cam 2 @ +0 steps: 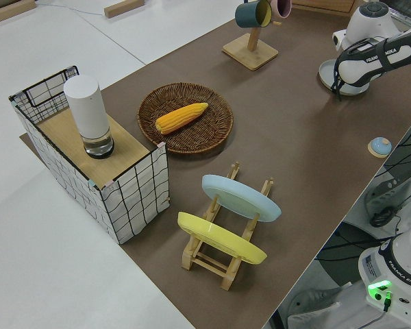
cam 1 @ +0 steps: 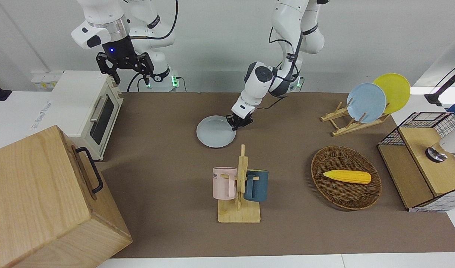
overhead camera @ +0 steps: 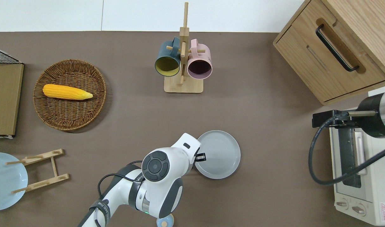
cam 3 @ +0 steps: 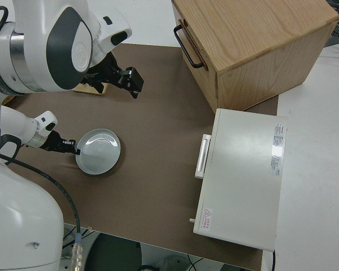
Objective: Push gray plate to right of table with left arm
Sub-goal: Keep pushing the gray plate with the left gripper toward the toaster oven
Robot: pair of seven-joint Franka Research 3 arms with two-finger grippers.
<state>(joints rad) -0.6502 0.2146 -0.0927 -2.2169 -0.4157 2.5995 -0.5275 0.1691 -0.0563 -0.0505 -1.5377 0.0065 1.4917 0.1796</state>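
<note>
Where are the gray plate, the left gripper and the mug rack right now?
gray plate (overhead camera: 220,155), overhead view, on its flat centre.
left gripper (cam 1: 239,124), front view, between its fingertips at the plate's rim.
mug rack (cam 1: 239,213), front view, on its wooden base.

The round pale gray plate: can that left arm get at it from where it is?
Probably yes: the left tool is already at the rim of the round pale gray plate, nothing between them.
</note>
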